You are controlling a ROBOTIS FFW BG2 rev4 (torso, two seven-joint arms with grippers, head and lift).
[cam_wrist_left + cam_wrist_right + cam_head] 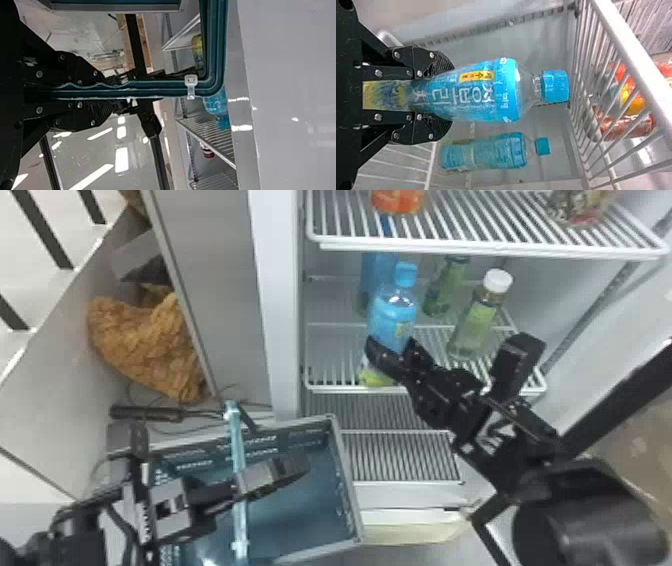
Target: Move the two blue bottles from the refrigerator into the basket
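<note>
Clearing the white wire upper shelf [480, 249] needs a low, upright draw of the blue plastic bottle [394, 317] the right end effector [391, 346] pinches beneath it, the left end effector [113, 94] gripping the teal basket handle [164, 89] below.

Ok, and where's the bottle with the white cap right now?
In the head view, the white-capped bottle stands on a wire shelf, to the right of the blue bottle held in the right gripper.
</note>
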